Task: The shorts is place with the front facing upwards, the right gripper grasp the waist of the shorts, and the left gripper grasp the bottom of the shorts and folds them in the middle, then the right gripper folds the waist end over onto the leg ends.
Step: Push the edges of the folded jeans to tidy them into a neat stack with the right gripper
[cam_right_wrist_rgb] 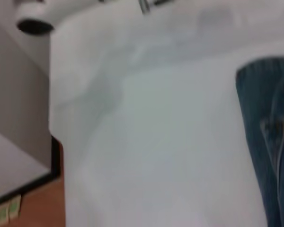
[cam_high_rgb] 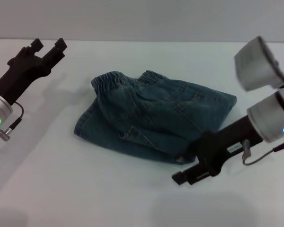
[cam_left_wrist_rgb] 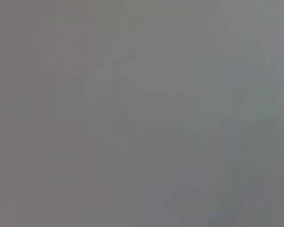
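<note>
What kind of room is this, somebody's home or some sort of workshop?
Probably a lab or test bench, not a home: a bare white table against a plain grey wall, one pair of folded denim shorts laid out, and two robot arms, the left end effector and right end effector, beside it.

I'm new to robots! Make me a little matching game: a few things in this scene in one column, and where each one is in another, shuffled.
Things:
1. left claw
2. right claw
3. shorts
4. waistband

Places:
A. folded in a bundle on the middle of the white table
B. low at the near right edge of the denim
C. raised at the far left, away from the cloth
D. along the bundle's far edge

Pairs: 1-C, 2-B, 3-A, 4-D
</note>
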Action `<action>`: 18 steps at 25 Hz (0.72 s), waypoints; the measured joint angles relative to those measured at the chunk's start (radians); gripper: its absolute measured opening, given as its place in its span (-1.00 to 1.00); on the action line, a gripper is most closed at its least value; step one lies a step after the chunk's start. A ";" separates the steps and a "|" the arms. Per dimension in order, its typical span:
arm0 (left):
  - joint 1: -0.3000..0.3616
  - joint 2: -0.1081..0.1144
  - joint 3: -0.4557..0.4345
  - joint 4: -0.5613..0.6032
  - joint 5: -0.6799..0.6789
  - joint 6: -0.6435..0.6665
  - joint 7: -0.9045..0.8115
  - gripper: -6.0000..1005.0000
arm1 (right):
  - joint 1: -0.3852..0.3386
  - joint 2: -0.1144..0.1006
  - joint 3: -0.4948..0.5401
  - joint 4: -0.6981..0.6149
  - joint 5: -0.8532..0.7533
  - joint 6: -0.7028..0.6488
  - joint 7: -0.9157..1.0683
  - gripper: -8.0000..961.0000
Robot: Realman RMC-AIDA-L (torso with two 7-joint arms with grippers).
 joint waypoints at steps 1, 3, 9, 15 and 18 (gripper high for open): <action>0.002 0.000 -0.001 0.000 0.000 -0.001 0.001 0.62 | 0.011 0.004 0.000 0.012 -0.026 0.004 0.008 0.19; 0.006 -0.002 -0.002 0.000 0.000 -0.003 0.007 0.62 | 0.020 0.010 0.000 0.019 -0.063 0.018 0.022 0.19; 0.019 -0.004 0.004 -0.008 0.000 -0.005 0.016 0.62 | 0.029 0.013 0.003 0.015 -0.125 0.091 0.063 0.19; 0.028 -0.004 0.003 -0.010 0.000 -0.005 0.016 0.62 | 0.027 0.011 0.042 0.000 -0.160 0.150 0.078 0.19; 0.029 -0.004 0.003 -0.010 0.001 -0.005 0.016 0.62 | 0.017 0.009 0.089 -0.012 -0.166 0.181 0.079 0.19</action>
